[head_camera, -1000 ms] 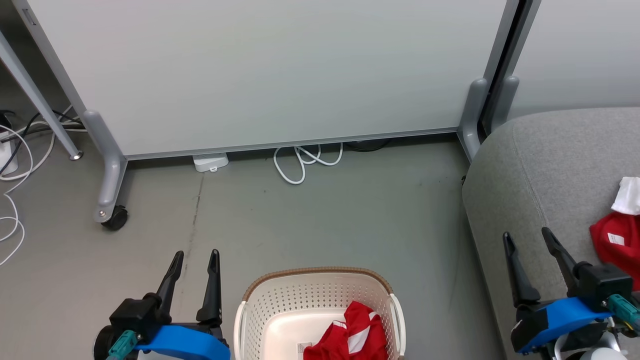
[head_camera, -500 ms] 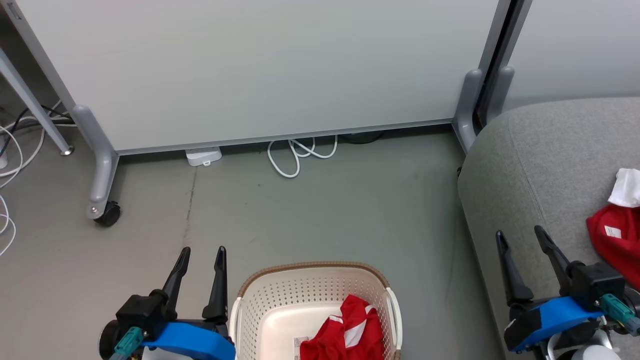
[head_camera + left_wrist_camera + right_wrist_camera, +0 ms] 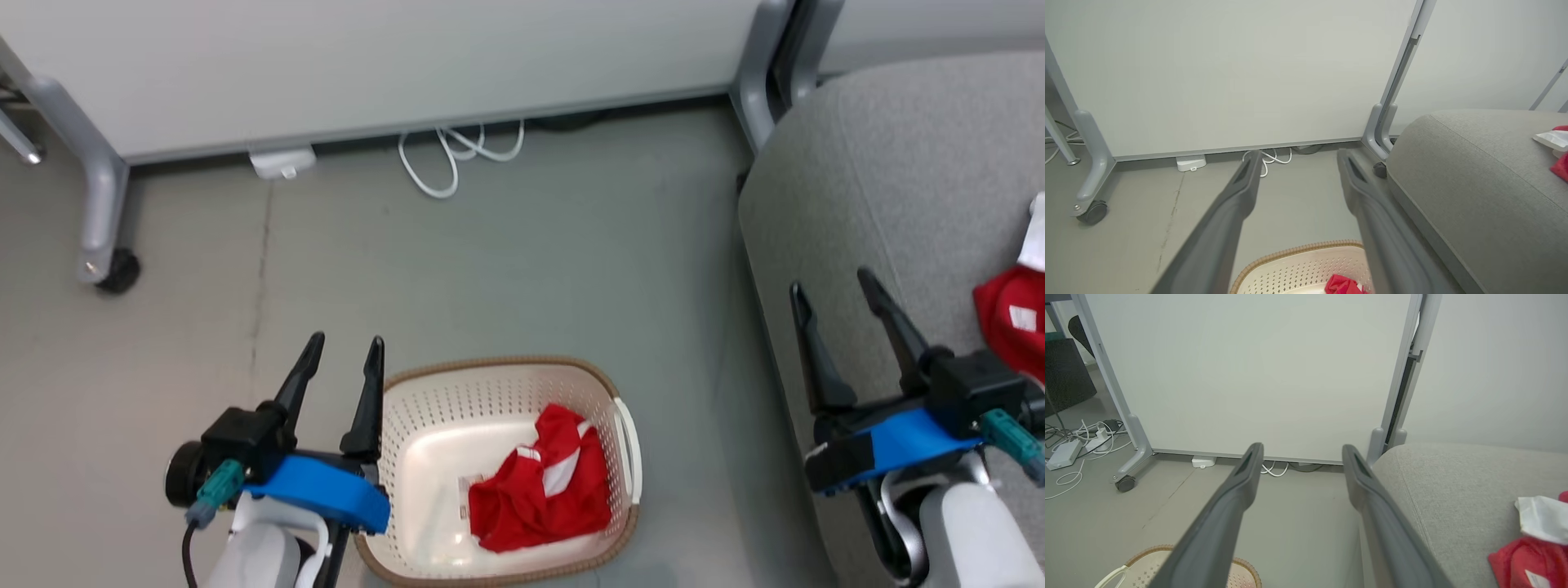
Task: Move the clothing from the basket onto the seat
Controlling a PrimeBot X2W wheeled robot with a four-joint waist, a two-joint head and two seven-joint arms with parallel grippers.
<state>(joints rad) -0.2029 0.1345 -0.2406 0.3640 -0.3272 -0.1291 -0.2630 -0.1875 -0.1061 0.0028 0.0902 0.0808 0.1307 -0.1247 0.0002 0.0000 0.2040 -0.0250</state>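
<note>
Your left gripper [image 3: 346, 339] hangs spread and empty beside the basket [image 3: 457, 404], one red garment [image 3: 539, 490] inside. Your right gripper [image 3: 829, 281], equally wide, hangs over the edge of the seat [image 3: 898, 147].

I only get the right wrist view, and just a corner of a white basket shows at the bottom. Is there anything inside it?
Observer: Yes. In the head view a red garment lies crumpled in the basket, toward its right side.
Operator: Where's the other arm?
Observer: The left gripper hangs near the basket's left rim, open and empty.
Operator: And mine?
Observer: The right gripper is open over the seat's left part, apart from the second red garment lying there.
</note>
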